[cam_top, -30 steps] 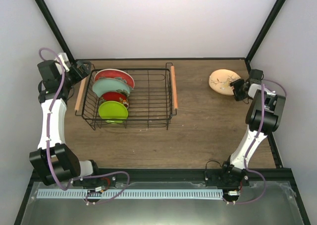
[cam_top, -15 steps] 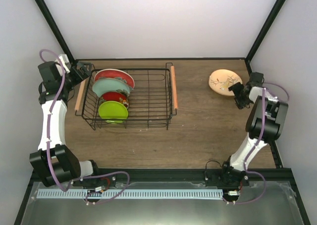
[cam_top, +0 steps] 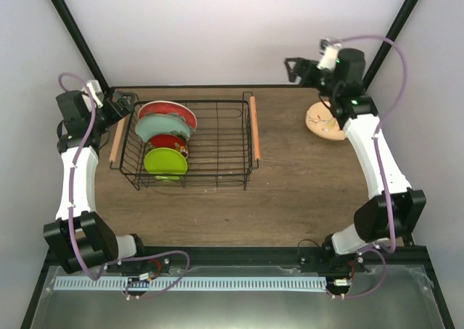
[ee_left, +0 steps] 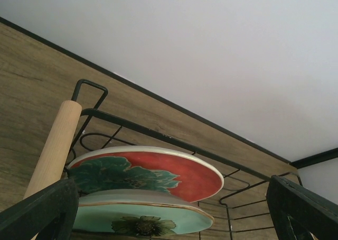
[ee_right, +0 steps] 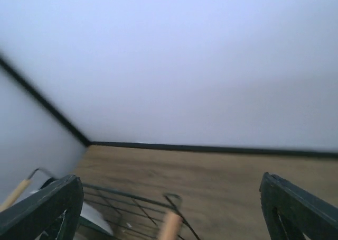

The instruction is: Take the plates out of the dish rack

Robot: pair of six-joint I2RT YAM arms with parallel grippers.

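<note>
The dish rack (cam_top: 217, 151) sits on the left half of the wooden worktop (cam_top: 304, 191), with a wooden handle (cam_top: 115, 140) on its left side and another handle (cam_top: 254, 126) on its right. Four plates stand leaning in a row at its left end: the red-rimmed plate (cam_top: 168, 113) with a teal flower at the back, then the mint plate (cam_top: 161, 128), the small red plate (cam_top: 171, 142) and the lime plate (cam_top: 165, 161) nearest the front. The rest of the rack holds nothing. The beige plate (cam_top: 324, 121) lies flat on the worktop well to the right of the rack, partly hidden by the right arm.

The left hand (cam_top: 125, 101) hovers at the rack's back left corner, just beside the end of the left handle; its fingers (ee_left: 37, 213) are spread wide and hold nothing, and its wrist view looks across the red-rimmed plate and the mint plate under it.

The right hand (cam_top: 298, 69) is raised high near the back wall, above the worktop between the rack and the beige plate. Its fingers (ee_right: 42, 208) are also wide apart with nothing between them, and its wrist view is blurred
</note>
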